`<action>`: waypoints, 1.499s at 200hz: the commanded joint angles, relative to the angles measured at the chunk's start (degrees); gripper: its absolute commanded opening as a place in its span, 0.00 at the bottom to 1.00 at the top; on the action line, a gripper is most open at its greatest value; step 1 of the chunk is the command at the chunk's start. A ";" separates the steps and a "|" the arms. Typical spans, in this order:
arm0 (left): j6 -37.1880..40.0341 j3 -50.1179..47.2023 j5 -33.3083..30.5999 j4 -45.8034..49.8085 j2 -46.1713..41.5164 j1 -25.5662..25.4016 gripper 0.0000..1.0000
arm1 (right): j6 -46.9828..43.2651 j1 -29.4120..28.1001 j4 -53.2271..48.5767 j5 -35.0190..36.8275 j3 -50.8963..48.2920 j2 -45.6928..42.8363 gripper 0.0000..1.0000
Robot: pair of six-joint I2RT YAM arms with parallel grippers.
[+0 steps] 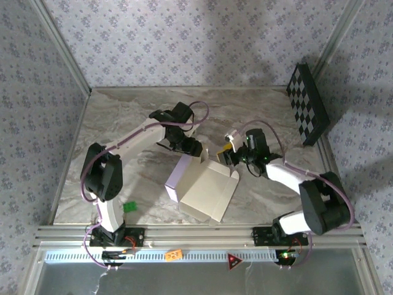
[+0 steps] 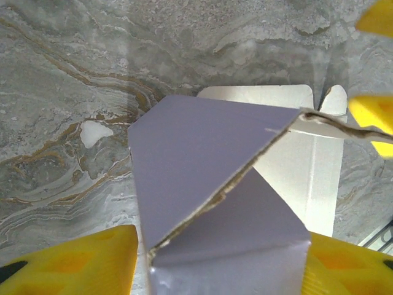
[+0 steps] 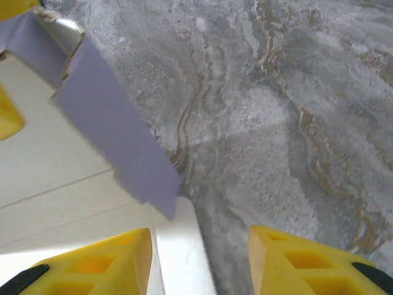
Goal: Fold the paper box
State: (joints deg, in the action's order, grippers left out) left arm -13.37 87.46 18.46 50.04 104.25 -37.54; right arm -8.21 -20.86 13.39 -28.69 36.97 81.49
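Fingers [image 2: 73,261] of the left gripper [image 1: 191,147] straddle a raised lavender flap of the box [image 1: 206,187], set partly apart; whether they pinch it I cannot tell. Right gripper [image 1: 228,158] fingers [image 3: 92,264] stand apart at the box's far-right corner, holding nothing. Half-folded, the box lies mid-surface [image 1: 123,117] between both arms.

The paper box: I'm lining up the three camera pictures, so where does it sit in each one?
Top external: the paper box lies mid-table between the two arms.
Left wrist: lower centre, lavender panels folded up.
Right wrist: left side, cream card with a lavender flap.
Shared landmark: the marbled tabletop beneath it.
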 commanded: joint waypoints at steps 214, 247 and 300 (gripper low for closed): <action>-4.26 -10.71 -0.92 1.62 -18.45 3.90 0.61 | -14.20 -3.17 0.34 -24.72 16.15 21.32 0.43; -4.32 -13.52 -3.46 -0.45 -18.28 5.26 0.46 | -15.60 -4.50 -2.15 -24.26 17.61 22.02 0.43; -3.25 -15.43 1.98 -3.01 -15.29 6.40 0.40 | -18.36 -7.82 -7.24 -22.94 22.21 24.41 0.43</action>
State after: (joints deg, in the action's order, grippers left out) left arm -17.41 72.51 18.46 48.25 87.18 -31.35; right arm -23.75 -27.05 10.74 -51.64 55.88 103.88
